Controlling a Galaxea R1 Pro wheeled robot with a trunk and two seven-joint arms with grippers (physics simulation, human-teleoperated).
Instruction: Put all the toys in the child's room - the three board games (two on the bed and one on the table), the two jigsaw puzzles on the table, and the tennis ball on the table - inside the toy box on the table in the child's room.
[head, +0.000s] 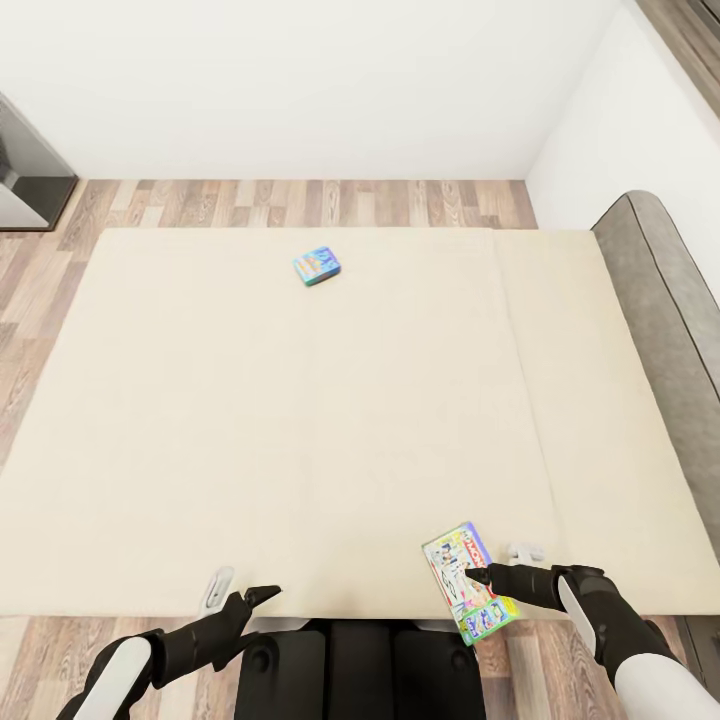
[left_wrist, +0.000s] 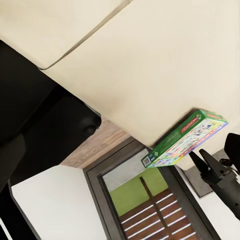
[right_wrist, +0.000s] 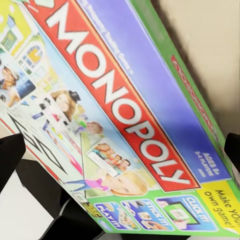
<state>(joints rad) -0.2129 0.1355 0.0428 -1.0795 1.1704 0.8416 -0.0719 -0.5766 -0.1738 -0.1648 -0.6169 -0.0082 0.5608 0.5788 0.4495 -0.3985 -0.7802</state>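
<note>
The bed (head: 200, 420) with its beige mattress spreads in front of me. A small blue board game (head: 317, 266) lies flat near its far side. The green-edged Monopoly board game (head: 468, 582) rests at the near edge, partly overhanging it; the left wrist view catches this box (left_wrist: 186, 138) sticking out past the mattress. My right gripper (head: 492, 563) is open at the box's near right corner, one finger over the lid. In the right wrist view the lid (right_wrist: 125, 115) runs between the dark fingertips (right_wrist: 10, 160). My left gripper (head: 248, 585) hangs open and empty at the near edge.
A grey padded headboard (head: 655, 300) runs along the bed's right side. Wood-plank floor (head: 300, 202) lies beyond the bed, below a white wall. A dark grey cabinet (head: 25, 170) stands at the far left. My black base (head: 360, 670) sits against the near edge.
</note>
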